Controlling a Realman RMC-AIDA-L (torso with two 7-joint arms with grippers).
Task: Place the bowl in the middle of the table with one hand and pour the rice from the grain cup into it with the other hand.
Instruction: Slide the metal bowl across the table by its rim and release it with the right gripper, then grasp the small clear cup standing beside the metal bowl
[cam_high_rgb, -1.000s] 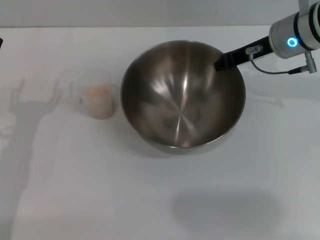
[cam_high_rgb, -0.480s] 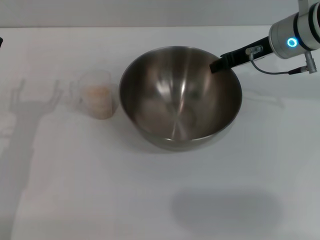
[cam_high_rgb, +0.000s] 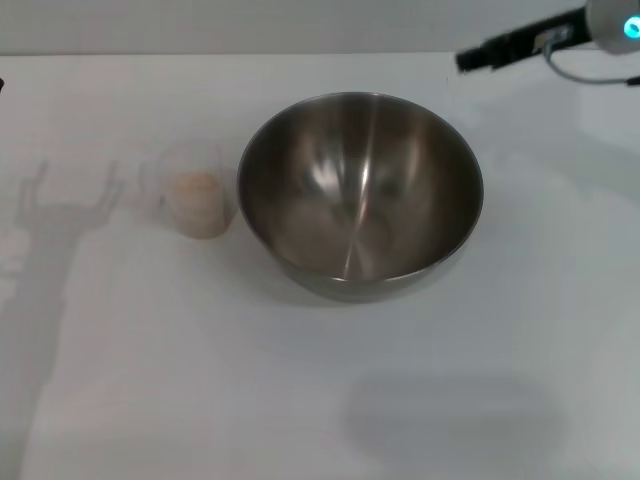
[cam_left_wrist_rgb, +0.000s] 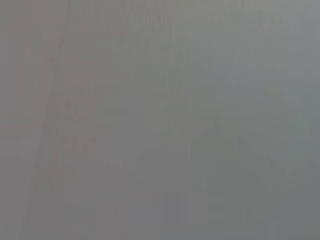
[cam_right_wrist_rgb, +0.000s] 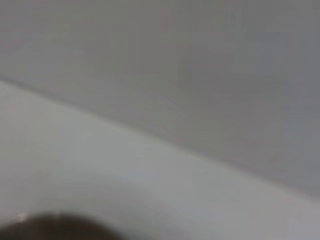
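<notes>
The large steel bowl stands upright and empty near the middle of the white table. To its left, a small gap away, stands the clear grain cup with pale rice inside. My right gripper hangs at the far right, above and beyond the bowl's rim, touching nothing. The left gripper is out of view in every picture; only a forked shadow lies on the table left of the cup.
The table's far edge runs just behind the bowl. The right arm's cable loops near the top right corner. The left wrist view shows only plain grey.
The right gripper let go of the bowl's far right rim and pulled up and away to the right. The bowl, tilted a second ago, has settled level.
</notes>
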